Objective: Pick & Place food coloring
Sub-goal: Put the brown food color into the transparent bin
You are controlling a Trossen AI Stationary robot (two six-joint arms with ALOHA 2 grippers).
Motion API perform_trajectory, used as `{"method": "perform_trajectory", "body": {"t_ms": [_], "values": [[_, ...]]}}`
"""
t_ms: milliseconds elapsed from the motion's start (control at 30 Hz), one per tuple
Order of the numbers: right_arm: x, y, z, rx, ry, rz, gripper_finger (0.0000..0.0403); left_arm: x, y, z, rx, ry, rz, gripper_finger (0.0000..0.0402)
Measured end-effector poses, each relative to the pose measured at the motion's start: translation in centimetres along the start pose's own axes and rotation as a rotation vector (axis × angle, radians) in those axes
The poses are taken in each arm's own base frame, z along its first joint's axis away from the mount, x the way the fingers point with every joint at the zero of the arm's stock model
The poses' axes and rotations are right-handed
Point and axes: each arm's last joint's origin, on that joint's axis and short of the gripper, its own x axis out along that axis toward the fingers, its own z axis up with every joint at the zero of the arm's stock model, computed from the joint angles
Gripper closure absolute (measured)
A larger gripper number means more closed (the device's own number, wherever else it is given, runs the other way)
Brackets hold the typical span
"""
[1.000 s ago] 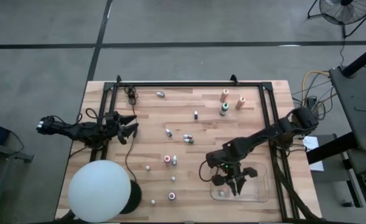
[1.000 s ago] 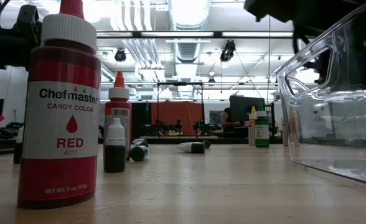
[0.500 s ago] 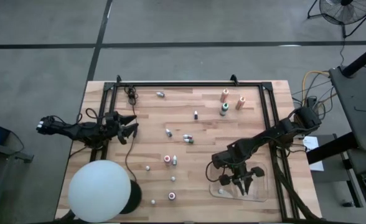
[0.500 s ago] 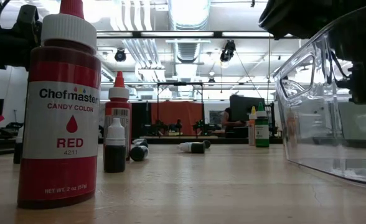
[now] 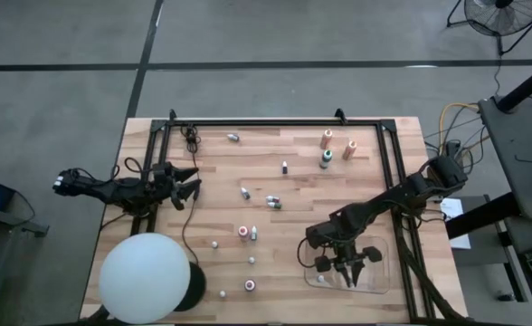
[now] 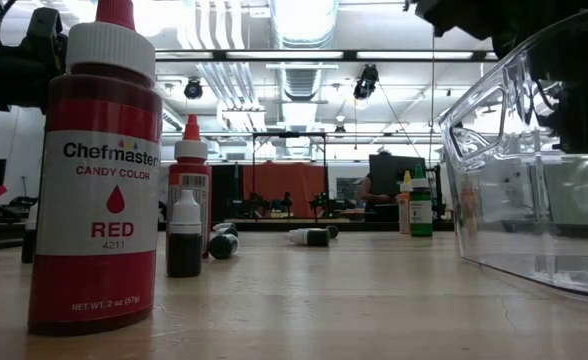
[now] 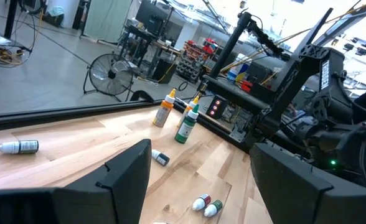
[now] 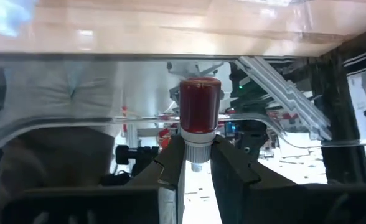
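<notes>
A robotics lab: concrete floor (image 5: pixel 67 91), pedestal fan (image 7: pixel 108 76), equipment racks (image 7: pixel 195 62), ceiling ducts (image 6: pixel 299 60).

From above, the right tool (image 5: pixel 346 268) covers its red bottle (image 8: pixel 199 106) completely. The clear tray (image 6: pixel 534 180) runs off the low view's right edge. Scattered bottles (image 5: pixel 248 285) on the counter (image 5: pixel 293 213) are too small to read.

The right tool (image 5: pixel 345 265) with its red bottle (image 8: pixel 199 114) shifted over the tray (image 5: pixel 381 288).
</notes>
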Motion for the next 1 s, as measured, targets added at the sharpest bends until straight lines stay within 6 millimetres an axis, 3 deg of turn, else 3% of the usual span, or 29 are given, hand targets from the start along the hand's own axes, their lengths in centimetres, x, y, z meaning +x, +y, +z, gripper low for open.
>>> {"method": "perform_trajectory", "body": {"t_ms": [367,1000], "values": [[0.3,1.0,-0.7,0.003,0.011,0.023,0.0356,0.0,0.0,0.0,0.0,0.0,0.0,0.0157],[1.0,1.4,0.9,-0.088,-0.042,0.031,0.0356,0.0,0.0,0.0,0.0,0.0,0.0,0.0157]]}}
